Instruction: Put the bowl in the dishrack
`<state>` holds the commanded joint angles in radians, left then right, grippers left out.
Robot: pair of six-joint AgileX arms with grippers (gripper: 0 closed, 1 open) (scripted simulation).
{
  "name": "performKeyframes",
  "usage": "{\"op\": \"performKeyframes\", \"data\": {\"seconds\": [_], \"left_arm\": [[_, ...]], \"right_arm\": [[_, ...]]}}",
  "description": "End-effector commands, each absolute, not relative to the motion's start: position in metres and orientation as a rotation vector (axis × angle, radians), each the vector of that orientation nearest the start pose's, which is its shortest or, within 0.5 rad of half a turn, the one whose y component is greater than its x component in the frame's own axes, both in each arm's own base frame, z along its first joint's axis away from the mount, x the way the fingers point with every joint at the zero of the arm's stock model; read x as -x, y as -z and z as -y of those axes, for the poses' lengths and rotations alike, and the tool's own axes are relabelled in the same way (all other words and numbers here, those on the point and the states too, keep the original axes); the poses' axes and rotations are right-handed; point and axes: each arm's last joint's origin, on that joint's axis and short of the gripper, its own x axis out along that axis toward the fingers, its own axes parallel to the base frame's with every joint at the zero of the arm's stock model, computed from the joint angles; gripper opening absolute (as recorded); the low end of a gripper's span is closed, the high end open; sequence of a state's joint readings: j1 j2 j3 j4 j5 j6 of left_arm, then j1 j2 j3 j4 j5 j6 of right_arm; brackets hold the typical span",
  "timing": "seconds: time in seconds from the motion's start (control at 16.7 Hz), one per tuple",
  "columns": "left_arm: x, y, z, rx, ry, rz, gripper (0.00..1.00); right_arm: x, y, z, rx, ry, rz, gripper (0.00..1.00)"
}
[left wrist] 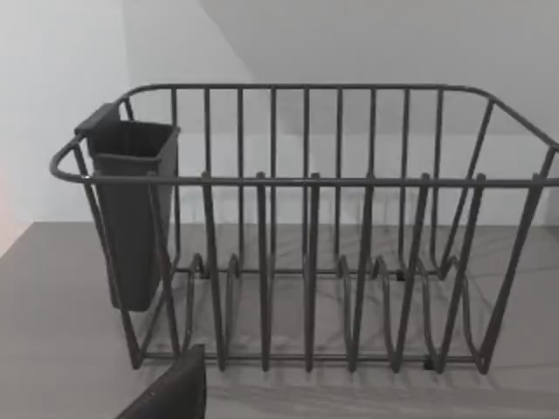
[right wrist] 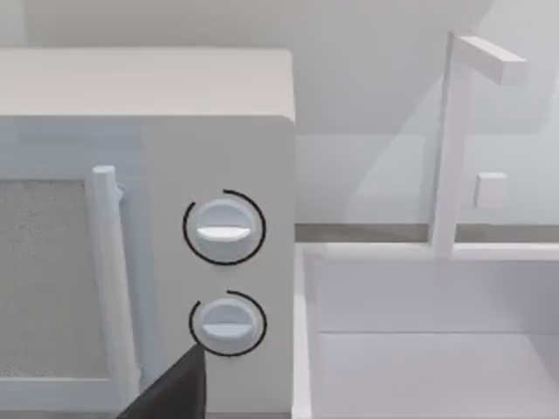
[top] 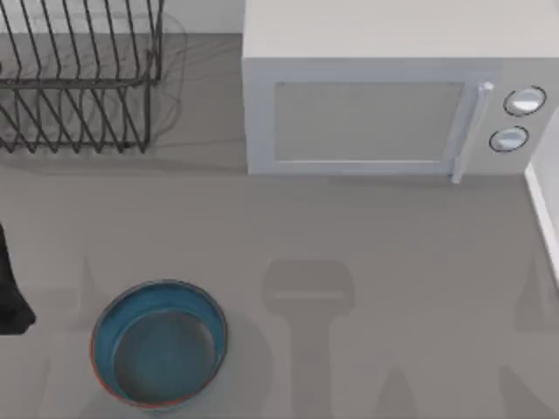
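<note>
Round, fairly deep bowl [top: 159, 342], blue inner wall, greyish bottom, thin reddish-orange rim: sits upright on the grey tabletop [top: 367, 236] at about 7 o'clock in the top view, untouched.

Black thin-wire dishrack [top: 79, 78] with slanted prongs: far corner, about 11 o'clock, well apart from the bowl. Left wrist view faces it [left wrist: 306, 236]; a dark cutlery cup [left wrist: 131, 209] hangs on one end.

White boxy microwave [top: 384, 105] at 1 o'clock, door closed, two round dials [right wrist: 224, 227].

Left arm [top: 10, 288] parked at the 9 o'clock edge; right arm parked too. Cannot tell how either gripper's fingers stand.

Step in hand, as I judge it: nothing begun. Next move calls for the left arm to reach the bowl's rim and grip it.
</note>
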<state>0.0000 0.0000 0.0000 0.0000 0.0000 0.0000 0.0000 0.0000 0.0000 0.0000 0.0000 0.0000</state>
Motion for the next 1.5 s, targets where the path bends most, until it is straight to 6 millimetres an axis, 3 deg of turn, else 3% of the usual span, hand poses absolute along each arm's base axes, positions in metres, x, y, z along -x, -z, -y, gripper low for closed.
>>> {"op": "performKeyframes", "data": {"seconds": [0.18,0.36,0.54,0.72,0.9,1.14,1.5], "left_arm": [[-0.106,-0.162,0.002,0.007,0.007,-0.01,1.0],[-0.107,-0.179,0.008,0.061,0.06,-0.097,1.0],[-0.114,-0.207,0.019,0.138,0.134,-0.272,1.0],[-0.135,-0.233,0.038,0.196,0.193,-0.551,1.0],[-0.168,-0.244,0.071,0.2,0.204,-0.887,1.0],[-0.203,-0.243,0.127,0.134,0.152,-1.256,1.0],[-0.227,-0.23,0.202,0.011,0.04,-1.534,1.0]], "right_arm": [[-0.106,-0.16,0.001,0.0,0.0,0.0,1.0],[-0.106,-0.16,0.001,0.0,0.0,0.0,1.0],[-0.106,-0.16,0.001,0.0,0.0,0.0,1.0],[-0.106,-0.16,0.001,0.0,0.0,0.0,1.0],[-0.106,-0.16,0.001,0.0,0.0,0.0,1.0],[-0.106,-0.16,0.001,0.0,0.0,0.0,1.0],[-0.106,-0.16,0.001,0.0,0.0,0.0,1.0]]}}
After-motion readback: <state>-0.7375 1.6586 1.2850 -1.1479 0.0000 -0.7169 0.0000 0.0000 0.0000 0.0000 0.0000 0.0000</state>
